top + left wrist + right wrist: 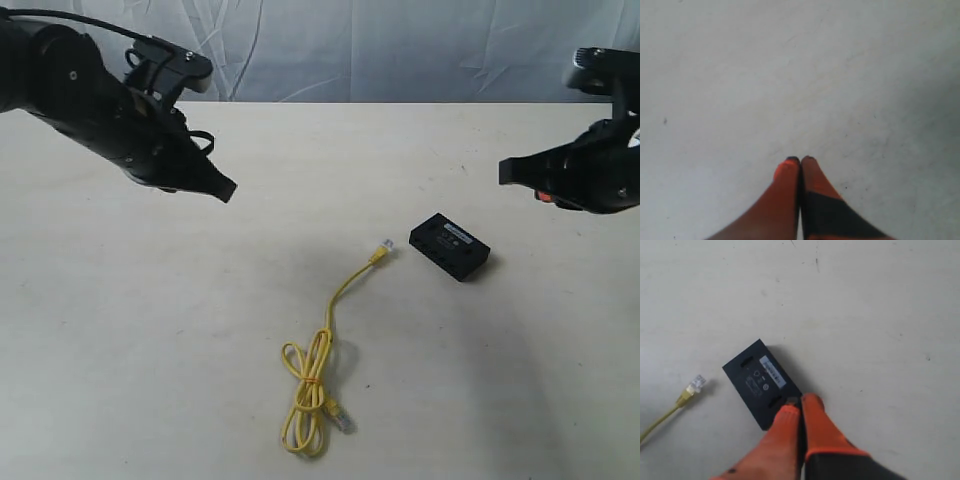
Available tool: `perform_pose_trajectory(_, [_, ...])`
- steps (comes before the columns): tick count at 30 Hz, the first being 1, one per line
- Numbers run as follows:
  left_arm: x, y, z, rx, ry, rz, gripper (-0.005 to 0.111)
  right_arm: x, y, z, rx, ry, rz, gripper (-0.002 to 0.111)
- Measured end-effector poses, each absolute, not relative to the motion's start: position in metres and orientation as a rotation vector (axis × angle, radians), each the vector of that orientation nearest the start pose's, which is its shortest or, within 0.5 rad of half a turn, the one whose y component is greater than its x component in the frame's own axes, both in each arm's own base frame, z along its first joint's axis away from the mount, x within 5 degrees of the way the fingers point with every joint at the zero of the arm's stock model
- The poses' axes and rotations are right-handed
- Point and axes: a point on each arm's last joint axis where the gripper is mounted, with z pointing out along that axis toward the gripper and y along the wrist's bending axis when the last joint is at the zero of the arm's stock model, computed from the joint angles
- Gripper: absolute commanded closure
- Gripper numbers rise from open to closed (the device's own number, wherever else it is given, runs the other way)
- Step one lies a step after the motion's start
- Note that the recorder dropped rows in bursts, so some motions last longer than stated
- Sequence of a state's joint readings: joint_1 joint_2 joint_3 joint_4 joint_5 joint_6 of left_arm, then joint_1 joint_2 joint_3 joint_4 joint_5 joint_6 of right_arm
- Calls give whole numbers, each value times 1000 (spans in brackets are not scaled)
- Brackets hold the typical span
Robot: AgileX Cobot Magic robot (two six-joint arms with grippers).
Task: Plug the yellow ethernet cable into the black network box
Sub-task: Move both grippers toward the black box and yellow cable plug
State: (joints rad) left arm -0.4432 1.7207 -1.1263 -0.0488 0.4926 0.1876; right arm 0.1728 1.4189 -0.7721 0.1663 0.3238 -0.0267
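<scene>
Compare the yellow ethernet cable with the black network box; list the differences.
The yellow ethernet cable is a thin, bright cord; the black network box is a flat dark rectangle. The cable sprawls, partly coiled, one plug stretched toward the box; the box sits compact. The box carries a white label; the cable ends in clear plugs. Both lie on the table, unconnected.

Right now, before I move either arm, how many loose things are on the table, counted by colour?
Yellow: 1 (yellow ethernet cable)
Black: 1 (black network box)
Total: 2
</scene>
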Motion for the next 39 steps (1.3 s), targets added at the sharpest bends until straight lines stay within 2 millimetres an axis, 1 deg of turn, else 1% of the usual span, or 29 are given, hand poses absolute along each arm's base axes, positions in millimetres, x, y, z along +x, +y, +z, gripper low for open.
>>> perform_pose_trajectory(4, [326, -170, 206, 809, 2485, -152, 107, 304, 58, 216, -94, 2484, 190, 108])
perform_pose_trajectory(8, [328, -188, 202, 875, 2483, -186, 107, 334, 64, 205, -143, 2551, 181, 108])
perform_pose_trajectory(12, [330, -204, 202, 900, 2469, -282, 107, 365, 71, 194, -207, 2611, 173, 108])
perform_pose_trajectory(15, [330, -211, 202, 933, 2473, -367, 107, 382, 75, 187, -245, 2654, 174, 108])
perform_pose_trajectory(17, [328, -214, 202, 967, 2488, -412, 107, 386, 76, 180, -302, 2695, 168, 108])
perform_pose_trajectory(20, [325, -218, 201, 998, 2502, -450, 107, 386, 77, 167, -435, 2752, 152, 108])
perform_pose_trajectory(23, [324, -221, 197, 1007, 2509, -468, 107, 386, 77, 161, -497, 2762, 143, 108])
perform_pose_trajectory(29, [326, -222, 189, 1010, 2527, -470, 107, 389, 78, 155, -567, 2746, 131, 108])
perform_pose_trajectory(35, [328, -223, 188, 1000, 2514, -461, 107, 390, 80, 141, -583, 2772, 159, 108])
perform_pose_trajectory(39, [329, -223, 180, 1002, 2531, -458, 107, 391, 80, 131, -595, 2787, 159, 108])
